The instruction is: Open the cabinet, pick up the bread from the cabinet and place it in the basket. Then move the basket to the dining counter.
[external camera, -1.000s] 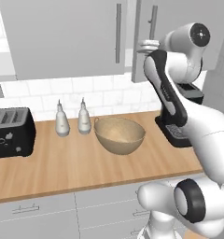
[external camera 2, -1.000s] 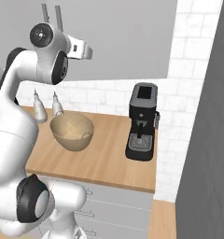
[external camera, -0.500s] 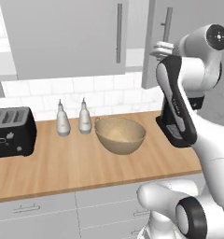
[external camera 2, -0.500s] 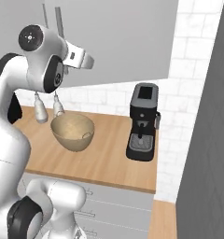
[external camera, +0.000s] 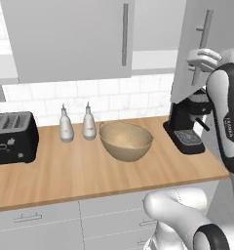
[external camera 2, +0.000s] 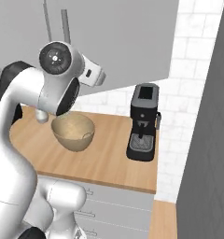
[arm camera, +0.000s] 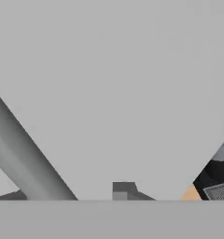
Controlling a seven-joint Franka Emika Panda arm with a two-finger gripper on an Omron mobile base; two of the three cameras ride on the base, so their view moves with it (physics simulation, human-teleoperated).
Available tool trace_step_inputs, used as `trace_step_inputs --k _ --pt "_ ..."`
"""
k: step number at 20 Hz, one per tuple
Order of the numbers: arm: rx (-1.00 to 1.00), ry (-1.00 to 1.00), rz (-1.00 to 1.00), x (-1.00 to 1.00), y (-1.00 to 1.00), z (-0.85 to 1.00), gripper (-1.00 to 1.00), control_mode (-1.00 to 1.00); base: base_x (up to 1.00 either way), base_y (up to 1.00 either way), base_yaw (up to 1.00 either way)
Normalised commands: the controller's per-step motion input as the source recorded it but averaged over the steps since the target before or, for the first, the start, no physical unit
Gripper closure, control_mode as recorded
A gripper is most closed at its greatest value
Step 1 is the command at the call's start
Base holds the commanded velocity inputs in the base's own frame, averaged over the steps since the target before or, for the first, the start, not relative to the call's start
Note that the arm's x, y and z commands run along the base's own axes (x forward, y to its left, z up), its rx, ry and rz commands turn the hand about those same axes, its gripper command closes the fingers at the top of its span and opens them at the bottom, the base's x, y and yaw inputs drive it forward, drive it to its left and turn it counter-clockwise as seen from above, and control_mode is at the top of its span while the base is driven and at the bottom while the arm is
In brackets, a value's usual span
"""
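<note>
Since hand (external camera: 203, 57) sits at right door handle (external camera: 202, 41), cabinet (external camera: 209, 49) swung partly ajar for access; jaw state untellable. Basket (external camera: 126, 141) waiting at 9 o'clock of coffee machine (external camera: 187, 124); bread unseen.

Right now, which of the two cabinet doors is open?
The right door, beside the hand, is swung outward above the coffee machine; the left door lies flat, closed.

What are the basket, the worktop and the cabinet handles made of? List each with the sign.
Basket: looks woven or ceramic; tan, speckled matte inside.
Worktop: wood, light grain lines.
Cabinet handles: likely metal; grey, faint sheen.
</note>
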Motion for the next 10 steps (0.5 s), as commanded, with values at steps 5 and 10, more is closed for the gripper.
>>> trace_step_inputs --k 5,10 --pt "0.10 -0.15 -0.03 -0.61 -1.00 0.00 1.00 -1.00 0.00 0.00 0.00" --pt "0.00 0.00 -0.23 -0.49 -1.00 0.00 1.00 -1.00 0.00 0.00 0.00"
